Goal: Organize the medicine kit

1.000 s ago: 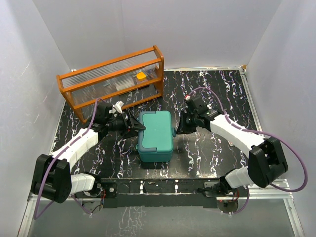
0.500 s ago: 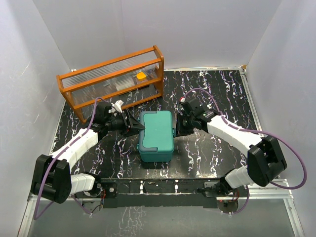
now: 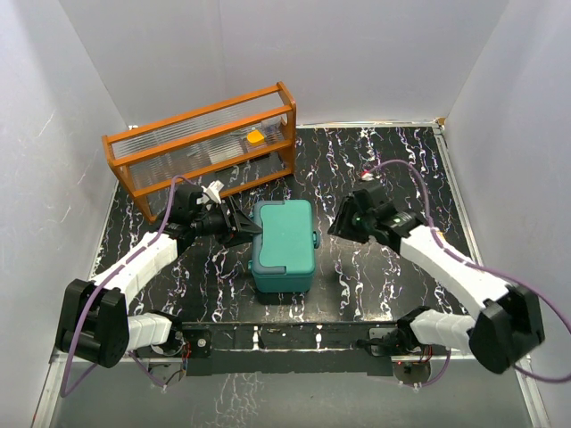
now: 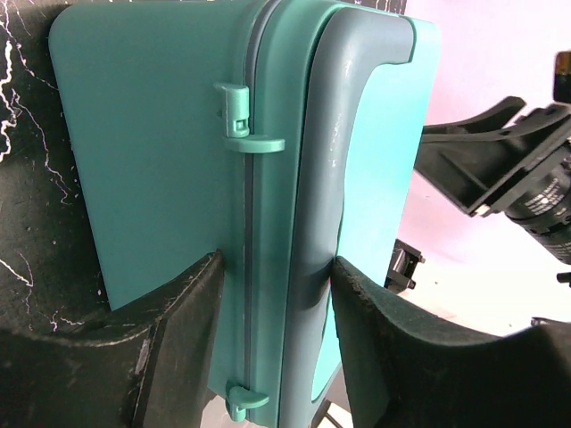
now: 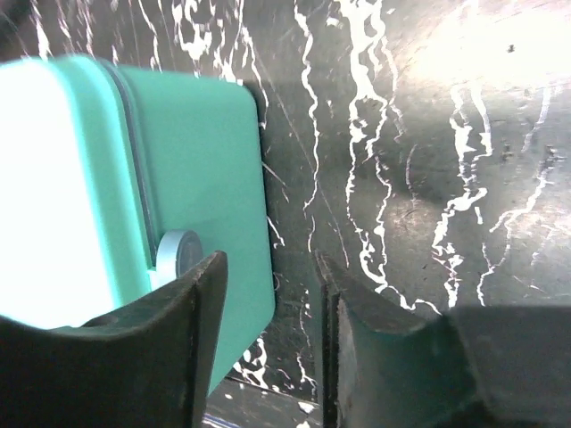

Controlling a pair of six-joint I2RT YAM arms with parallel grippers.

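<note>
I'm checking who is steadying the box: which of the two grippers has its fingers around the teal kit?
The left gripper: its fingers straddle the hinge side of the closed medicine kit. The right gripper is open beside the latch side, holding nothing.

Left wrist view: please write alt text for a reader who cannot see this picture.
The left gripper has its two black fingers on either side of the hinged edge of the closed teal medicine kit, which stands on the black marbled table. The right gripper shows beyond the kit, apart from it.
</note>
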